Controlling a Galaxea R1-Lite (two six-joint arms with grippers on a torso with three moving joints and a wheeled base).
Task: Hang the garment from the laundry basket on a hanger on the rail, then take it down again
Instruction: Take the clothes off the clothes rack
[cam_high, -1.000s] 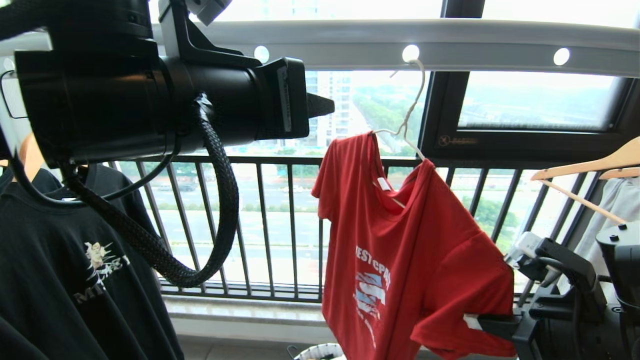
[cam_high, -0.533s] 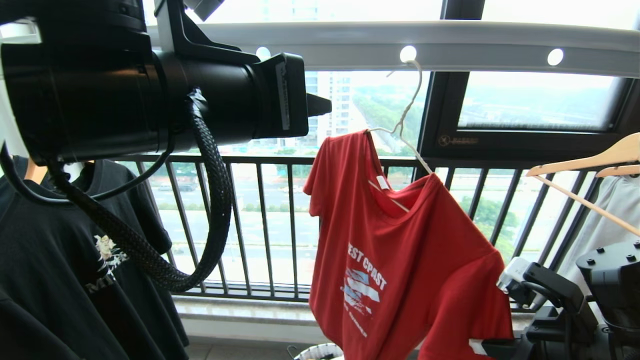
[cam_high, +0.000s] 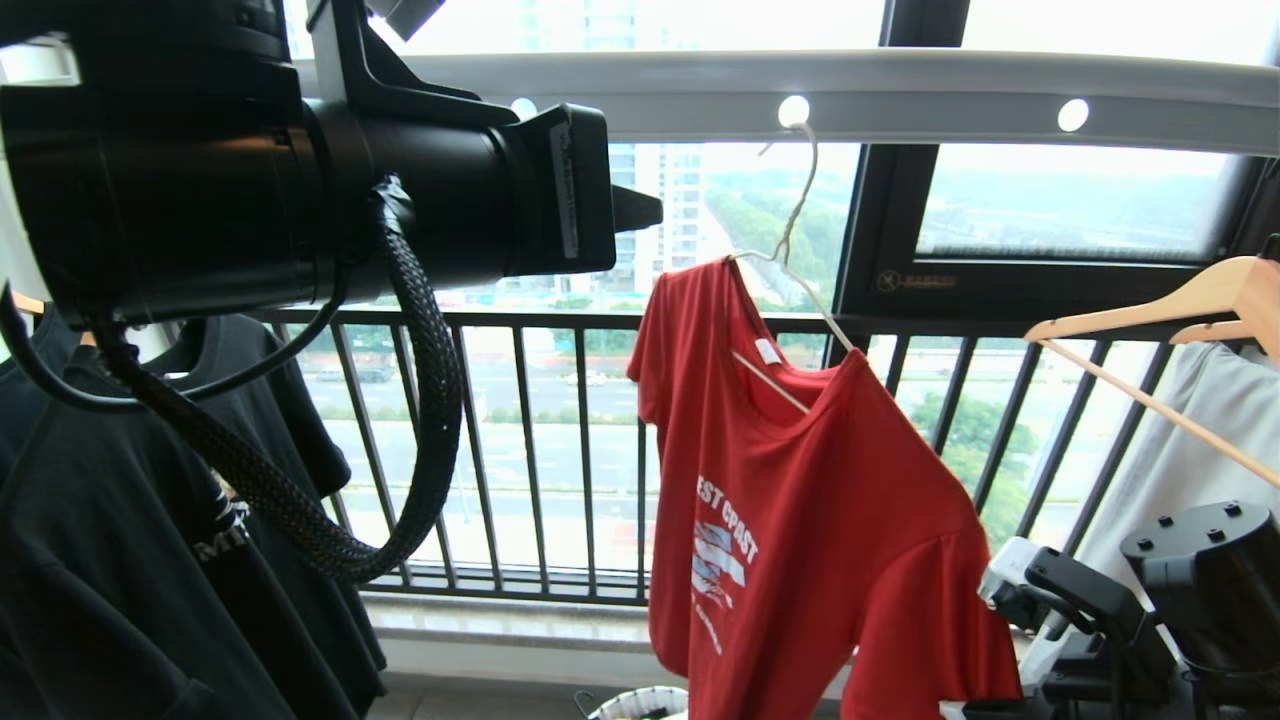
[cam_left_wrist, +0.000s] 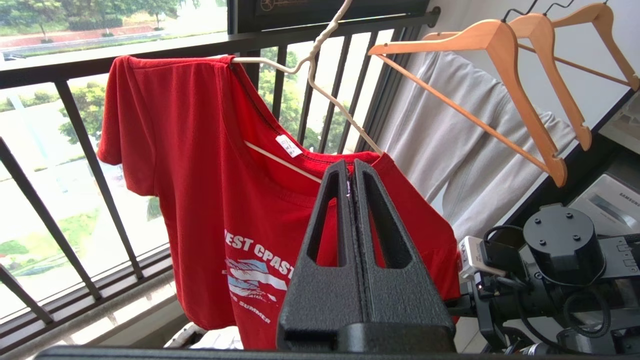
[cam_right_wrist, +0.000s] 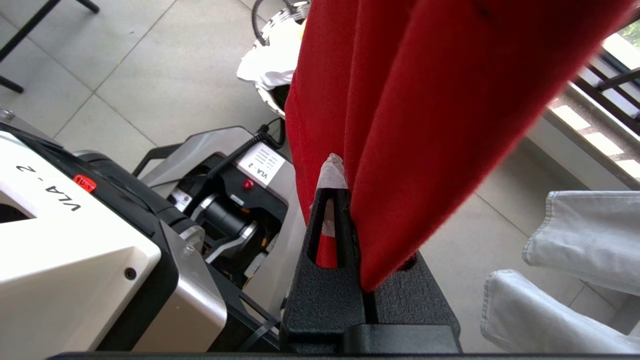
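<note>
The rail (cam_high: 900, 95) runs across the top of the head view, and the hanger (cam_high: 790, 235) hooks into one of its round holes. The shirt (cam_high: 800, 520) hangs from that hanger, tilted, its left shoulder high and its right sleeve drawn down toward the lower right corner. A black shirt (cam_high: 130, 560) fills the lower left of the head view, partly behind the left arm (cam_high: 300, 170), which is raised close to the camera. At the right edge a wooden hanger (cam_high: 1180, 310) carries a pale grey garment (cam_high: 1200, 430). The left wrist view best shows the left gripper (cam_left_wrist: 353, 167): its fingers are pressed together with nothing between them, the tips just at the shirt's collar beside the hanger's lower wire, though contact cannot be told. That view also shows three wooden hangers in a row, where the head view gives two. The right wrist view alone shows the right gripper (cam_right_wrist: 345, 195) clamped on a fold of the red cloth at the sleeve, with a scrap of white tape at one fingertip; the head view only catches that arm's body at the lower right. The basket (cam_right_wrist: 272, 60) stands on the tiled floor below the shirt, and white cloth (cam_right_wrist: 270, 57) lies in it; the head view shows only its rim at the bottom edge.
</note>
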